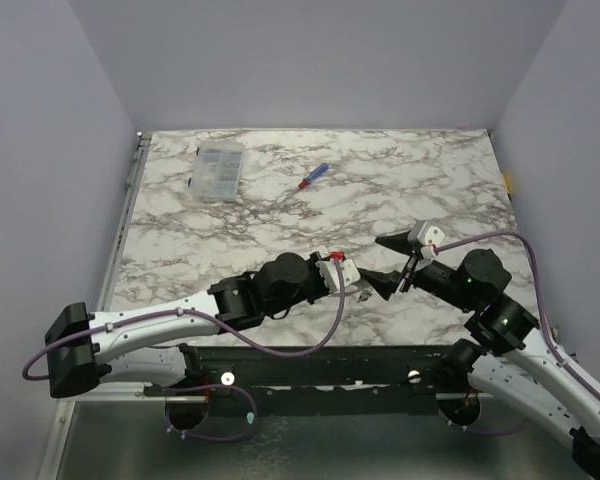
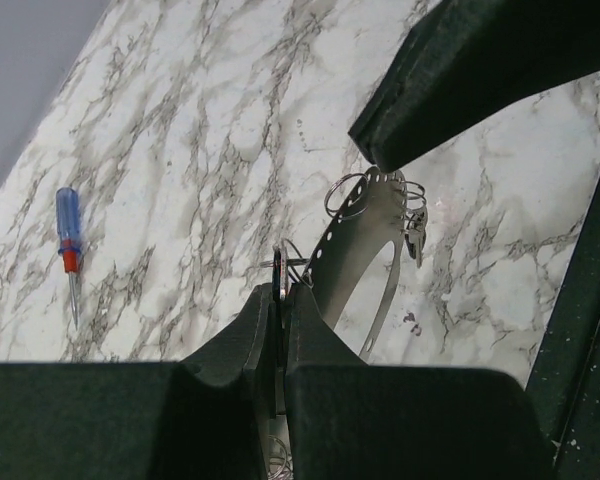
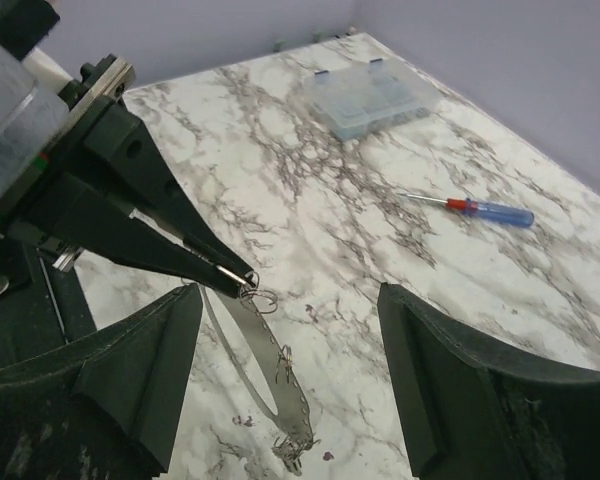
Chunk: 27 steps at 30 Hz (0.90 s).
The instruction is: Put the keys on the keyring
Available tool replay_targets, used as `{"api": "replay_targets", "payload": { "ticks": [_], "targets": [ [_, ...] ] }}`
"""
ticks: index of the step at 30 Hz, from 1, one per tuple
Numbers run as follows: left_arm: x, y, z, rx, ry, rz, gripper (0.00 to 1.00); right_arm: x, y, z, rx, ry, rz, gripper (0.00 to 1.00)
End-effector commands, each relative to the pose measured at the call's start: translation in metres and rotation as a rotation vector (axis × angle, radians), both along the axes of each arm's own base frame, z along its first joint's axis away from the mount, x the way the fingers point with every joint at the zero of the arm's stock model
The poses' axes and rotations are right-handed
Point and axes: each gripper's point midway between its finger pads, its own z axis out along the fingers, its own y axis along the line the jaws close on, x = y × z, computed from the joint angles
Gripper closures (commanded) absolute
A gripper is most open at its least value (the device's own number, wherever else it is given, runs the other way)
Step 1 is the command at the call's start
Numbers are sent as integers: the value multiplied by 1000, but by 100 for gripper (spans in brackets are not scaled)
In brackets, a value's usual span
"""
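Keyring (image 2: 352,240) first: the thin pale grey strip curves in an arc between my two grippers, at the near middle of the desk (image 1: 430,180). My left gripper (image 2: 280,300) has its tips pressed together on the near end of that strip, pinching it just where a small wire ring (image 3: 264,298) sits. From there the strip bends away to the right, toward my right gripper (image 3: 285,295). That one is spread wide and holds nothing. In its wrist view the strip runs down between its two dark fingers (image 3: 130,380), closer to the left one.

In the left wrist view one right finger reaches just over the far end of the strip, where more little wire rings cluster. Whether it touches them I cannot tell. A small dark piece hangs at that far end, likely one of the keys (image 2: 416,228), but it is too small for me to be sure, and I cannot pick out the second.

On the far part of the desk lie a red-and-blue screwdriver (image 1: 313,176) and, left of it, a clear compartment box (image 1: 220,168), both well apart from my grippers.
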Motion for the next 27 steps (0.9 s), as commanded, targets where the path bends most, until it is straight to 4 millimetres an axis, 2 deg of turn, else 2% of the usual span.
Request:
{"api": "replay_targets", "payload": {
  "ticks": [1, 7, 13, 18, 20, 22, 24, 27],
  "targets": [
    [27, -10, 13, -33, -32, 64, 100, 19, -18, -16, -28, 45, -154, 20],
    [67, -15, 1, -23, 34, 64, 100, 24, -25, -23, -36, 58, -204, 19],
    [126, -31, -8, 31, 24, 75, 100, 31, -29, -23, -42, 58, -250, 18],
    [173, -40, -1, 81, -36, 103, 100, 34, -31, -16, -32, 54, -266, 18],
    [179, -42, -1, 91, -49, 107, 100, 32, -32, -14, -23, 53, -266, 18],
    [174, -44, -9, 98, -32, 81, 100, 31, -33, -15, -20, 57, -266, 17],
    [164, -40, -30, 112, 21, 76, 100, 29, -33, -19, -21, 66, -264, 17],
    [146, -21, -74, 143, 139, 120, 100, 28, -34, -25, -28, 77, -267, 18]
  ]
}}
